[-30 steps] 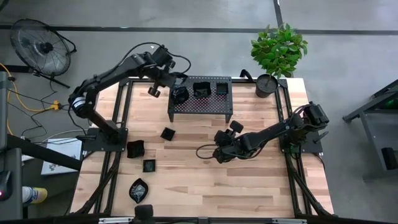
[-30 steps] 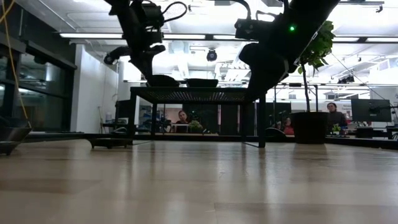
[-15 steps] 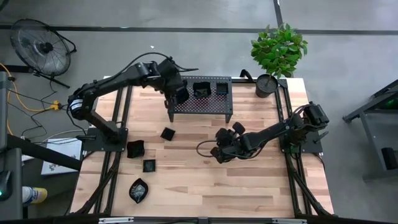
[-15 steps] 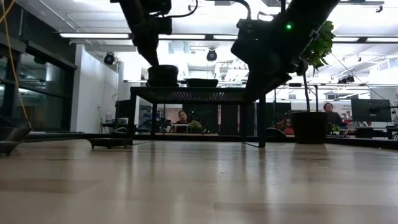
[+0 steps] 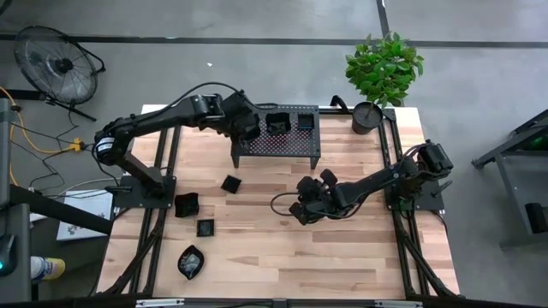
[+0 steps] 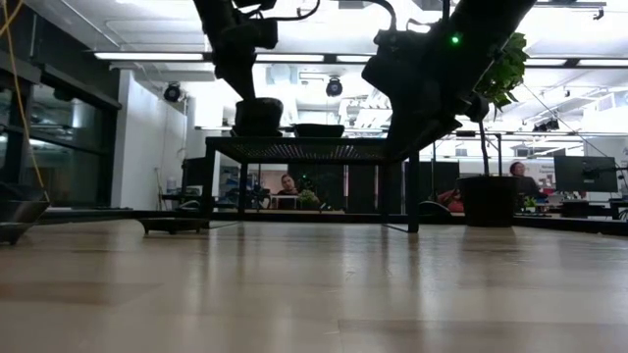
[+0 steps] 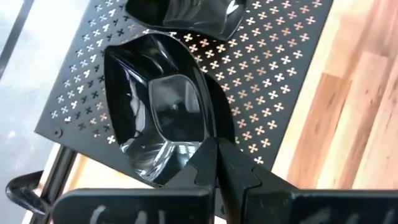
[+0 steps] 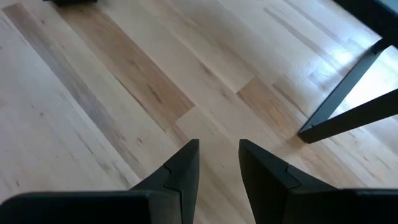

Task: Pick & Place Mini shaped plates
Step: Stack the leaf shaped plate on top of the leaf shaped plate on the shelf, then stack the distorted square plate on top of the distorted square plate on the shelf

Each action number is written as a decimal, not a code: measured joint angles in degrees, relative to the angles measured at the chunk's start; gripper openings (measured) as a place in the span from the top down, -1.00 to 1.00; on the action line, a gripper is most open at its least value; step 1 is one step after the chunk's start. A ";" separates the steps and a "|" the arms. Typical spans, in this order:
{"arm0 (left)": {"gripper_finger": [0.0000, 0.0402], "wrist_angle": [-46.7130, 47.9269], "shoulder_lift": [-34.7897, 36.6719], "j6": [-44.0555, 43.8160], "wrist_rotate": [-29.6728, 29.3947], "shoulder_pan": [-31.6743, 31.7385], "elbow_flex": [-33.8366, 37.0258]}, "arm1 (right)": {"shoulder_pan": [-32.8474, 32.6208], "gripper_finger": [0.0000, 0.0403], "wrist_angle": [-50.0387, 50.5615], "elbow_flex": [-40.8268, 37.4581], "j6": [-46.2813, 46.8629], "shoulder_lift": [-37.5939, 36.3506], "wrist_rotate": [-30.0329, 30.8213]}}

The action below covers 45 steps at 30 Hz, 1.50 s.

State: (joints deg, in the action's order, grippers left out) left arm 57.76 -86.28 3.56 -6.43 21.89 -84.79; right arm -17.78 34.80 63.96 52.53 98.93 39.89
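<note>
My left gripper (image 7: 214, 146) is shut on a glossy black mini plate (image 7: 161, 112) with sloped walls, over the left end of the black perforated rack (image 5: 276, 144). Two more mini plates (image 5: 276, 122) (image 5: 305, 121) sit on the rack. Several others lie on the wooden table at the left, one of them (image 5: 230, 183) just in front of the rack. My right gripper (image 8: 217, 142) hangs open over bare table in front of the rack (image 5: 300, 210), with nothing between its fingers. My left gripper pinches the plate's rim (image 7: 208, 134) on one side between its two fingers, one finger inside the bowl and one outside. The fingers slant down from the table's left. The plate sits hollow side up; in the low view its underside (image 6: 257, 131) is level with the rack's top, and I cannot tell whether it touches.
A potted plant (image 5: 368, 115) stands at the table's far right corner beside the rack. Loose mini plates (image 5: 187, 204) (image 5: 205, 228) (image 5: 191, 261) lie along the left side. The rack's leg (image 8: 348, 99) is close ahead of my right gripper. Bare wood fills the middle and near right.
My left gripper has moved toward the table's right, from beyond the rack's left edge to over its left end, and has rolled about its own axis. The plate went with it and turned about in the hold, now showing narrower and taller in the low view.
</note>
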 joint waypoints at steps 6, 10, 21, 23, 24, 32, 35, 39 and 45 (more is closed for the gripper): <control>1.00 -0.12 -0.02 -0.36 1.70 0.13 0.00 | -0.08 0.46 -0.36 0.00 -0.02 0.01 -0.85; 1.00 1.25 -0.02 -2.34 3.08 0.10 0.00 | -0.65 0.46 -0.40 0.00 -0.02 -0.01 -0.58; 0.97 2.38 -0.02 -2.50 2.38 0.10 0.00 | -1.51 0.46 -0.43 0.00 -0.04 -0.01 -0.01; 0.92 2.36 -0.02 -2.41 2.34 0.10 0.00 | -1.51 0.46 -0.43 0.00 -0.07 0.01 0.04; 0.89 2.36 -0.02 -2.28 2.24 0.10 0.00 | -1.51 0.46 -0.43 0.00 -0.07 0.01 0.06; 0.62 1.77 -0.04 -0.03 1.41 0.10 0.00 | -1.51 0.46 -0.43 0.00 -0.28 -0.01 0.34; 0.58 1.59 -0.04 2.03 0.47 0.13 0.00 | -1.51 0.46 -0.43 0.00 -0.30 0.00 0.34; 0.58 2.77 -0.04 4.87 0.27 0.13 0.00 | -1.51 0.46 -0.43 0.00 -0.50 0.01 0.30; 0.58 6.27 -0.07 7.56 0.72 -1.03 0.00 | -1.51 0.46 -0.43 0.00 -0.52 -0.01 0.22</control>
State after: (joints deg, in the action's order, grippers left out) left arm 64.03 -86.35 11.12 -5.72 20.86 -84.79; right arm -19.29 34.37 63.96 52.01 98.92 40.11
